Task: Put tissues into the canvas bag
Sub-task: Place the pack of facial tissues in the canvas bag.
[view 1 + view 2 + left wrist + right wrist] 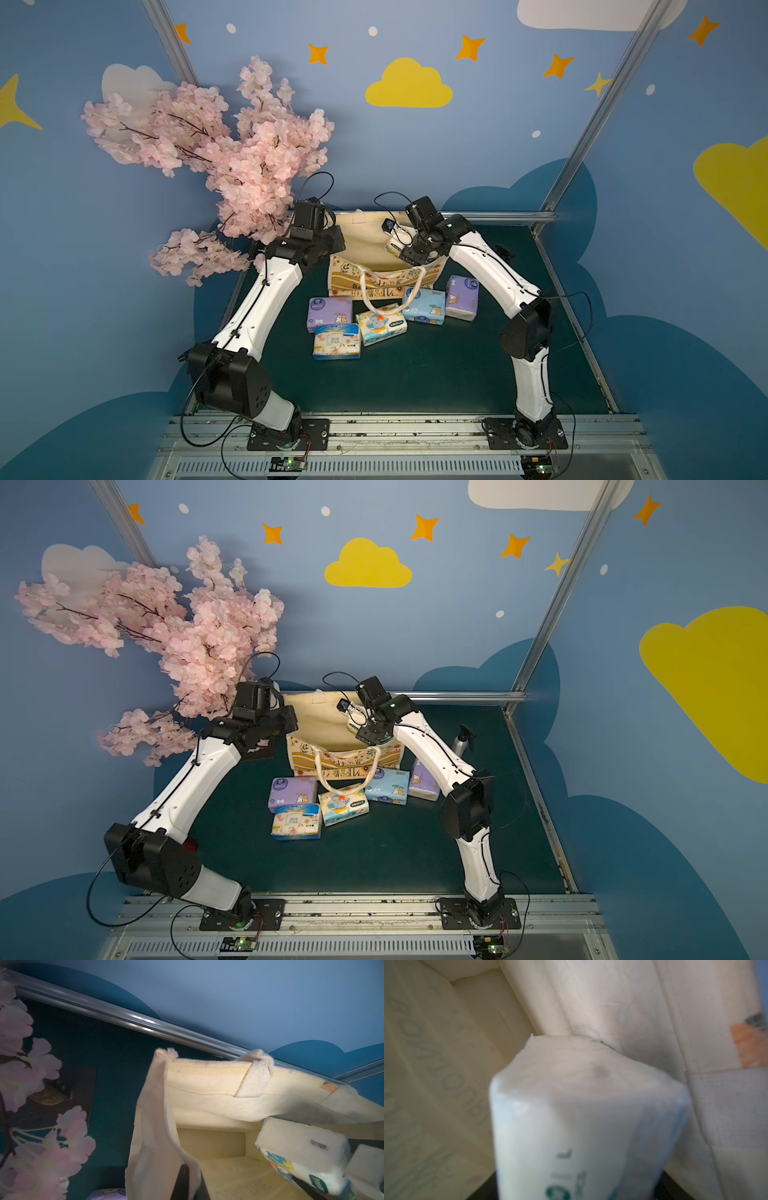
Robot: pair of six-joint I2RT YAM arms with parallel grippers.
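A pink blossom branch hangs over the far left of the dark green table. Beside it the left gripper is closed, pinching the left rim of the canvas bag, which stands open at the back.

Five tissue packs lie in front of the bag:
- a purple pack
- a floral pack
- a cartoon pack (the bag's rope handle drapes onto it)
- a light blue pack
- a second purple pack

The sixth pack sits tilted in the bag's mouth between the right gripper jaws. I cannot tell whether they press it or stand loose. A spray bottle stands far right.
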